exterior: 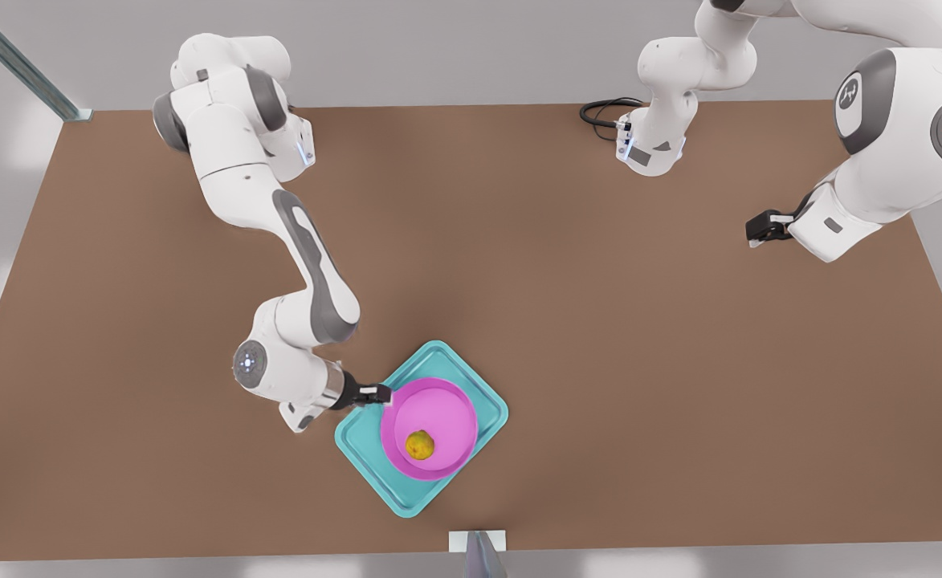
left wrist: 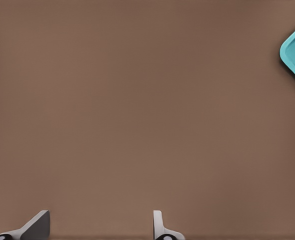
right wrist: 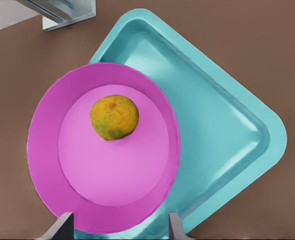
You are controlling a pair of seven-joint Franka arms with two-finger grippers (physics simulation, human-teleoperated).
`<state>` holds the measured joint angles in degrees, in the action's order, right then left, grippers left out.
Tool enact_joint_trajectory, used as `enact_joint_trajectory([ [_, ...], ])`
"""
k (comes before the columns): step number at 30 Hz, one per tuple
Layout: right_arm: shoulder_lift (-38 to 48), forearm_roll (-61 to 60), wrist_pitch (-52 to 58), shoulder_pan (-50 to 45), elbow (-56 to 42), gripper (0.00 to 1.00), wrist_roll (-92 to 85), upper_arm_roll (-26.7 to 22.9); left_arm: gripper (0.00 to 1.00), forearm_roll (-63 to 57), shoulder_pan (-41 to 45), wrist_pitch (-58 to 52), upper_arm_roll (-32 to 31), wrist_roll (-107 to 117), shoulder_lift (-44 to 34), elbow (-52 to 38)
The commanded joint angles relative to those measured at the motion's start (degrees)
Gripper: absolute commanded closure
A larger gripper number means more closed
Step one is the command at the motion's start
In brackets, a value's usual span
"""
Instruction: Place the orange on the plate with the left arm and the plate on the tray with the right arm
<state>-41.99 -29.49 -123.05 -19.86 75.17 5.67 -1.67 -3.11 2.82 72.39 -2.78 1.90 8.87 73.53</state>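
Orange [exterior: 420,445], small, bumpy yellow-orange fruit, inside glossy round magenta plate [exterior: 438,405]; plate on flat teal rectangular tray [exterior: 490,408]. Right gripper [exterior: 380,393] at plate's rim, fingers spread. Left gripper [exterior: 757,228] spread wide above brown table [exterior: 567,321], well apart.

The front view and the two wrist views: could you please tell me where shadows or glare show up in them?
Front view: a soft dark shadow lies on the brown table beside the arm whose right gripper is at the round glossy magenta-pink plate. Right wrist view: pale sheen on the flat teal tray; the small bumpy yellow-orange orange casts little shadow. Left wrist view: evenly lit, with the left gripper open.
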Motion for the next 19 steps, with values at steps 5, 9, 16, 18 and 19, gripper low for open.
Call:
enact_joint_trajectory([
  [5,12.9,22.0,30.1,6.1,2.2,0.0,-2.2,0.0,0.0,-0.4,0.0,-1.0,-0.1,0.6,1.9,-1.6],
  [9,27.8,33.1,37.9,10.0,2.4,0.0,-2.7,0.4,0.0,-0.5,0.1,-4.0,-0.1,0.6,4.2,-5.5],
  [16,36.2,33.4,44.6,9.9,4.2,0.0,-2.6,0.4,0.0,-0.5,0.1,-3.9,-0.2,0.2,4.1,-5.5],
  [18,36.1,33.4,44.6,9.9,4.2,0.0,-2.6,0.4,0.0,-0.6,0.1,-3.9,-0.2,0.1,4.1,-5.5],
  [19,36.1,33.4,44.6,9.9,4.2,0.0,-2.6,0.4,0.0,-0.6,0.1,-3.9,-0.2,0.1,4.2,-5.5],
])
